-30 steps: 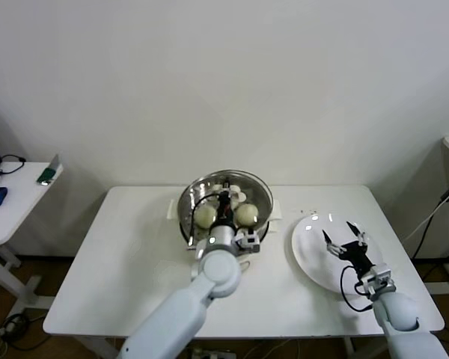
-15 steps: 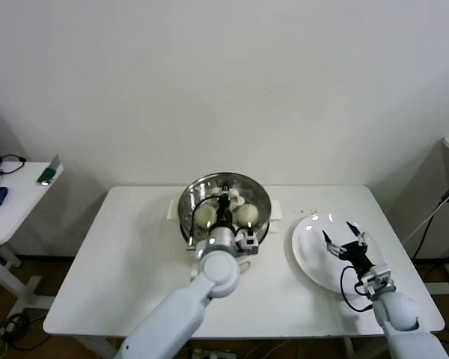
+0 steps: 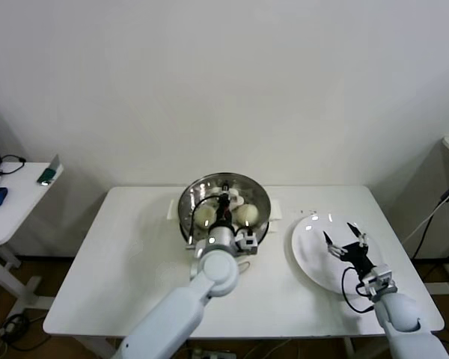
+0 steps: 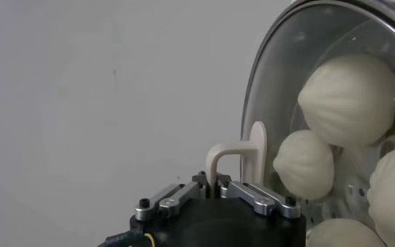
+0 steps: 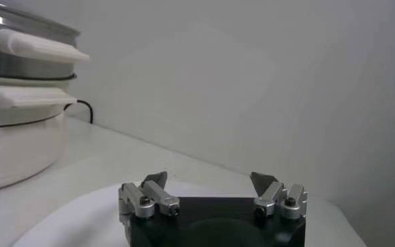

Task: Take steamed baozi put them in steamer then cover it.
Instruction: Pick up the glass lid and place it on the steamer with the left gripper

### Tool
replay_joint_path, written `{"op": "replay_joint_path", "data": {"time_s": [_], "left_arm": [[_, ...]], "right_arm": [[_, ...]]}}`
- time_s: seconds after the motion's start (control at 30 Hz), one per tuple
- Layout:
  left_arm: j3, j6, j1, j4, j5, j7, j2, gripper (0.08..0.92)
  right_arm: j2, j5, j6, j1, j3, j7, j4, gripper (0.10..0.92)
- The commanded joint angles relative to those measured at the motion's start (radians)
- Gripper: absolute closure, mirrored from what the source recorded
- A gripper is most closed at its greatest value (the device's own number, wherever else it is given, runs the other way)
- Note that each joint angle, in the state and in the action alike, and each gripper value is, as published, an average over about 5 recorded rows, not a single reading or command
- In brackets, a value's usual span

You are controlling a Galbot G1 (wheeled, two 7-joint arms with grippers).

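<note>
- My left gripper is over the steamer, clenched on the cream handle of the glass cover; the left wrist view shows the fingers pinched around that handle.
- The cover sits over the steamer's mouth, its metal rim in line with the pot's rim; whether it is fully seated I cannot tell.
- Through the glass I count baozi inside the steamer; two show clearly from the head camera, and four in the wrist view.
- The steamer stands at the back middle of the white table.
- My right gripper hovers over the white plate, well apart from the steamer, fingers spread and holding nothing.
</note>
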Motion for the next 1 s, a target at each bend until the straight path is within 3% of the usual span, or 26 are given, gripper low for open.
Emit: {"op": "replay_joint_path", "data": {"time_s": [0.03, 0.17, 0.7, 0.83, 1.0], "left_arm": [[0.001, 0.050, 0.005, -0.031, -0.011, 0.023, 0.015, 0.849], [0.001, 0.050, 0.012, -0.085, -0.022, 0.025, 0.035, 0.783], [-0.070, 0.050, 0.186, -0.430, -0.140, 0.007, 0.171, 0.316], [-0.112, 0.050, 0.248, -0.513, -0.313, -0.090, 0.226, 0.215], [-0.249, -0.040, 0.338, -0.557, -0.657, -0.269, 0.255, 0.179]], "right_arm": [[-0.003, 0.007, -0.061, -0.007, 0.006, 0.002, 0.024, 0.203], [-0.008, 0.010, -0.110, -0.013, 0.007, 0.003, 0.043, 0.203], [-0.010, 0.005, -0.209, -0.018, 0.004, 0.005, 0.079, 0.203], [-0.010, 0.001, -0.209, -0.019, 0.002, 0.004, 0.085, 0.203], [-0.007, -0.003, -0.204, -0.016, -0.001, 0.003, 0.093, 0.203]]}}
